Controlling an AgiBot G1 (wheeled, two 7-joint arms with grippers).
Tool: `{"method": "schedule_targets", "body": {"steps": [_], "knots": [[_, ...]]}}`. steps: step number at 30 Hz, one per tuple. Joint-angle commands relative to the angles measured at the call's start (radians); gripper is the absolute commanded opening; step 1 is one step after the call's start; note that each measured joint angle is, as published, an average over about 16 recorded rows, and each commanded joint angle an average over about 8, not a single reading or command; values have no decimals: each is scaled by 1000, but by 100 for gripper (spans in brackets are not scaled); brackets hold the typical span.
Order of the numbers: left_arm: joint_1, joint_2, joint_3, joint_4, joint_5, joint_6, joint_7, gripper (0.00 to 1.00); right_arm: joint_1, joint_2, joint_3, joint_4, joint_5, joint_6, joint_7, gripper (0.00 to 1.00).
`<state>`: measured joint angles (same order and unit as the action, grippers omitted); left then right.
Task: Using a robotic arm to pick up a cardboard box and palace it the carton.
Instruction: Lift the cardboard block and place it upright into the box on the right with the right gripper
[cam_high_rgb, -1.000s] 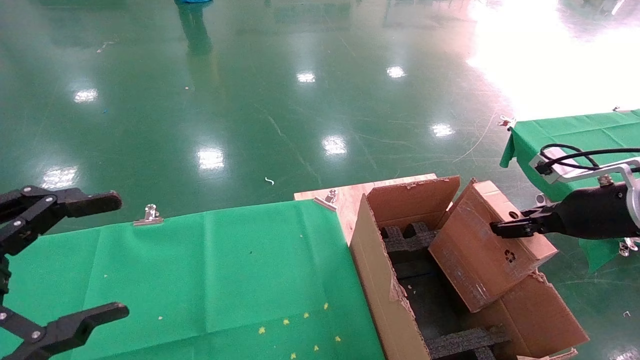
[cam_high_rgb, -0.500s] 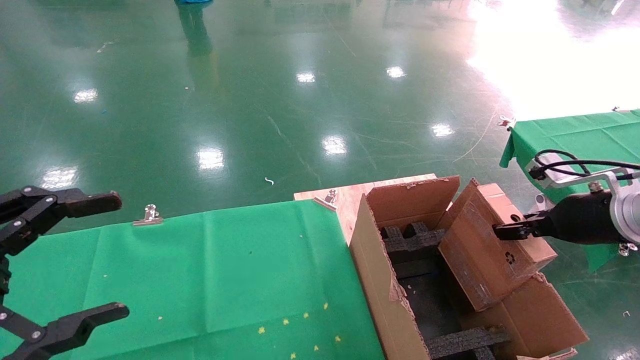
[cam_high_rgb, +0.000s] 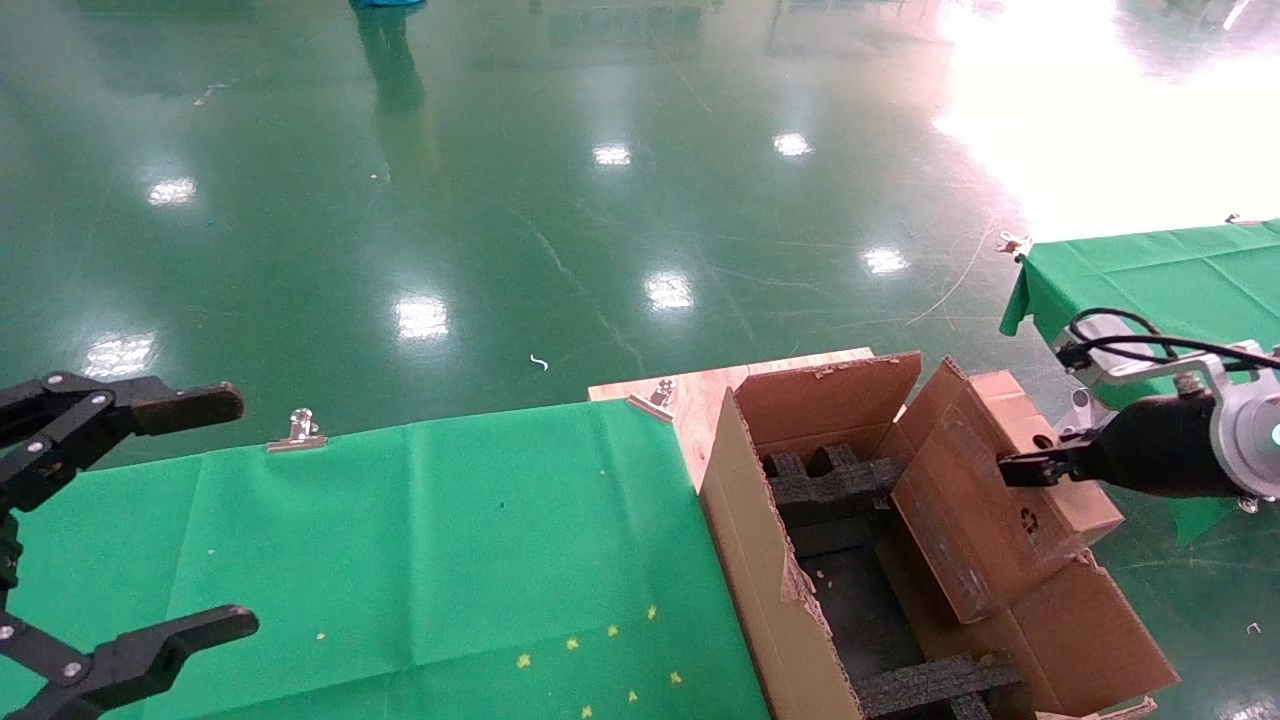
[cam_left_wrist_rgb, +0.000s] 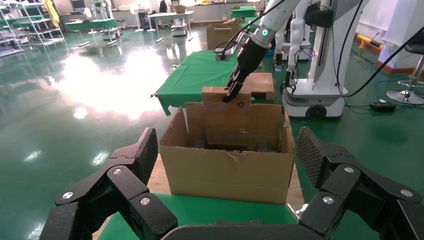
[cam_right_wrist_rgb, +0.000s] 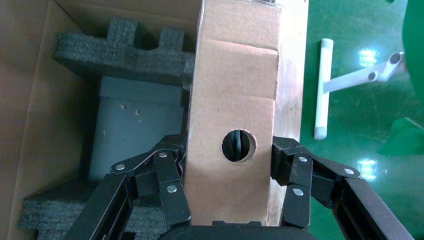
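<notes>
Pick-up done, drop-off pending: right gripper (cam_high_rgb: 1015, 468) clamps the cardboard box (cam_high_rgb: 985, 500), tilted, lower end inside the carton (cam_high_rgb: 760, 560) at its right wall, not yet seated w/ foam inserts (cam_high_rgb: 830, 478). Left gripper (cam_high_rgb: 120, 520), fingers spread, idles well left of carton.

right end effector (cam_high_rgb: 1012, 468) tipped cardboard box (cam_high_rgb: 985, 505) steeper, slid it rightward and lower into carton (cam_high_rgb: 770, 590).
</notes>
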<state>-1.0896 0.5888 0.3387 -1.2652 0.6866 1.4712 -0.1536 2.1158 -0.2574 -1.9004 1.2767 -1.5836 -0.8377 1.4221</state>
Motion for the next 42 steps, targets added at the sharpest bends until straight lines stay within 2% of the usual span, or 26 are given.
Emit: {"method": "schedule_targets", "body": {"steps": [1, 11, 22, 42], "knots": [[0, 0, 0, 0, 0, 0, 0, 100, -3, 0, -4, 10, -13, 1, 22, 0], [0, 0, 0, 0, 0, 0, 0, 100, -62, -30, -32, 3, -37, 67, 101, 0], [0, 0, 0, 0, 0, 0, 0, 100, -149, -88, -60, -65, -26, 150, 163, 0], [0, 0, 1, 0, 0, 0, 0, 100, -292, -207, -85, -202, 44, 233, 149, 0]]}}
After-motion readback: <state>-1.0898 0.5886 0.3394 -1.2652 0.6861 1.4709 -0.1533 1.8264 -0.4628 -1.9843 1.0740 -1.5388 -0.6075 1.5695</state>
